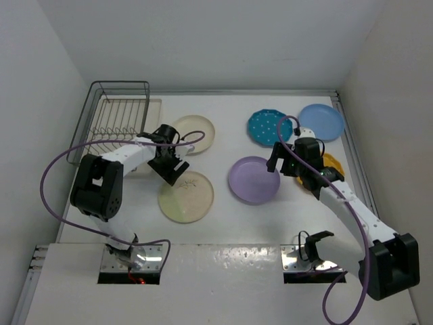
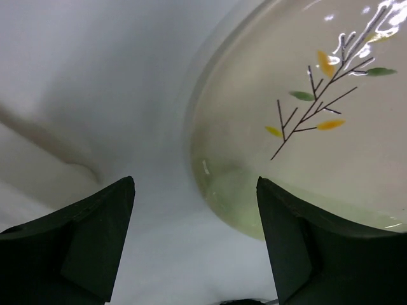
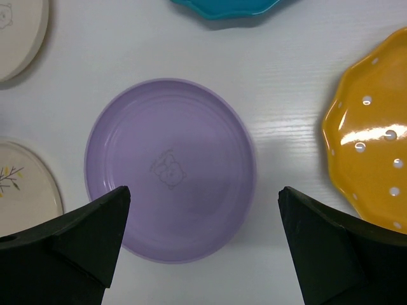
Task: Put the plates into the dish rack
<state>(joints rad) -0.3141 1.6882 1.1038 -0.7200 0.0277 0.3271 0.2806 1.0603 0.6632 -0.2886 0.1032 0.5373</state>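
Note:
My left gripper (image 1: 172, 173) hangs open low over the upper left rim of the cream-and-pale-green sprig plate (image 1: 187, 198). In the left wrist view one finger covers the sprig plate's (image 2: 318, 127) rim and the other stands over bare table, with nothing held in that gripper (image 2: 196, 183). My right gripper (image 3: 203, 190) is open wide above the right half of the lavender plate (image 3: 170, 170), clear of it. The lavender plate (image 1: 254, 180) lies flat mid-table. The dark wire dish rack (image 1: 118, 120) stands at the far left with no plate in its prongs.
A cream plate (image 1: 194, 133) lies right of the rack. The teal dotted plate (image 1: 268, 127) and light blue plate (image 1: 321, 121) lie at the far right. The orange-yellow dotted plate (image 3: 372, 159) sits under my right arm. White walls close three sides.

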